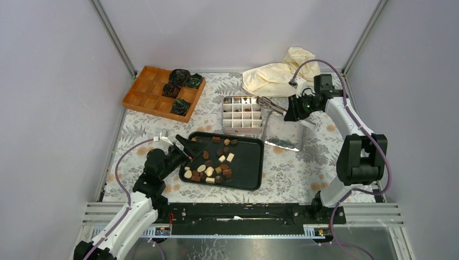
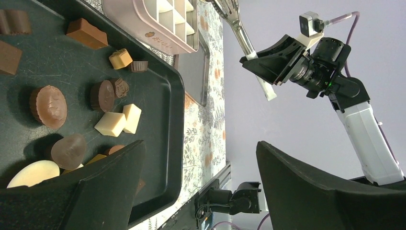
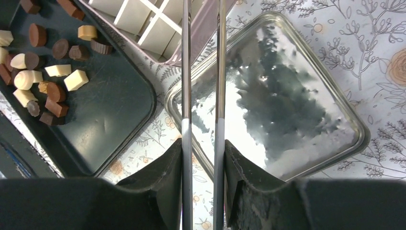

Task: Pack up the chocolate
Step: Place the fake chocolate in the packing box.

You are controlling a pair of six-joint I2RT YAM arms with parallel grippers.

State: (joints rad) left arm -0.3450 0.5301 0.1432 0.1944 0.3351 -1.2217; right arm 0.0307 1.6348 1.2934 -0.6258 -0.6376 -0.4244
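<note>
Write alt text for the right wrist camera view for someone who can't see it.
The right gripper is shut on metal tongs that stretch up the frame over a shiny metal lid lying on a flowered tablecloth. At upper left, a black tray holds assorted chocolates beside a divided tin.

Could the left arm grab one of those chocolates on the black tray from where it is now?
Probably yes. The left gripper hangs open over the left side of the black tray, the chocolates lie loose well below its fingers, and nothing stands between.
</note>
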